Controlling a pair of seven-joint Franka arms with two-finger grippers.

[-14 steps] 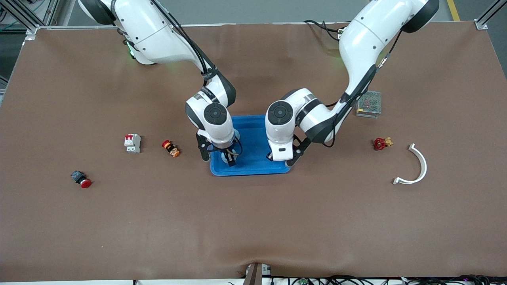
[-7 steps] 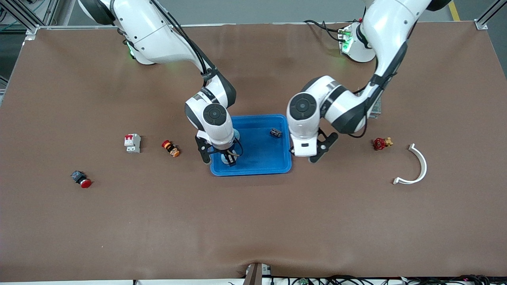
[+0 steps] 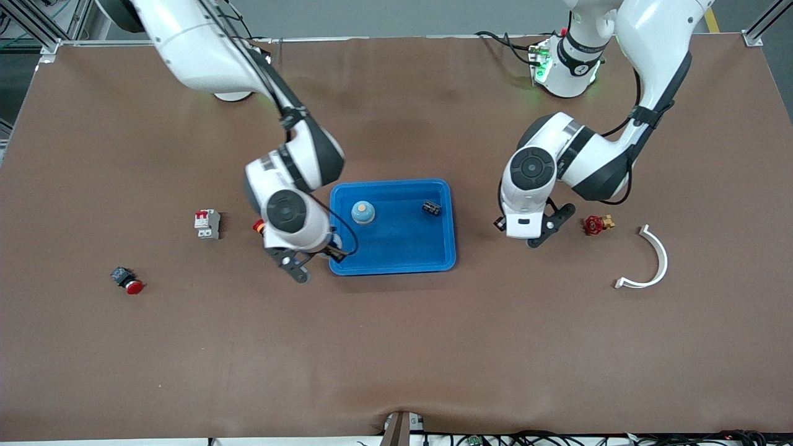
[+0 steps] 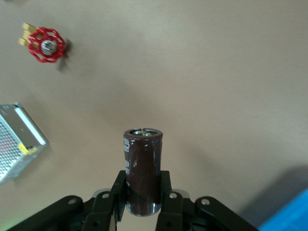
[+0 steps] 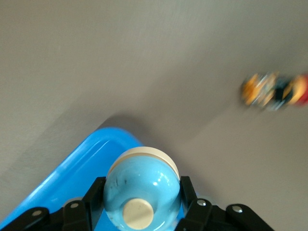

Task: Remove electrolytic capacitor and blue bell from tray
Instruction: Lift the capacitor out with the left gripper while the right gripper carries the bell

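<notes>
The left gripper (image 4: 142, 195) is clamped on a dark brown capacitor (image 4: 143, 173). The capacitor's long axis lies across the fingers. Its silver end cap points sideways and slightly up. The gripper hangs over bare table between the blue tray (image 3: 396, 265) and a red valve (image 3: 595, 224). A metal mesh box (image 4: 17, 142) lies near the valve.

The right gripper (image 5: 142, 204) is closed around a light blue bell (image 5: 142, 190). The bell sits upright, its dome and cream button facing up toward the wrist. It is over the tray's corner at the right arm's end of the table. An orange and red push button (image 5: 274, 91) lies on the table just beside that corner.

Inside the tray rest a second bell (image 3: 362, 212), upright, and a small dark second capacitor (image 3: 432, 207), lying on its side.

A second ago both grippers were low inside the tray. Half a second ago the left one had drawn out past the tray's edge. Now both have pulled clear to either end, and the two parts in the tray are uncovered.
</notes>
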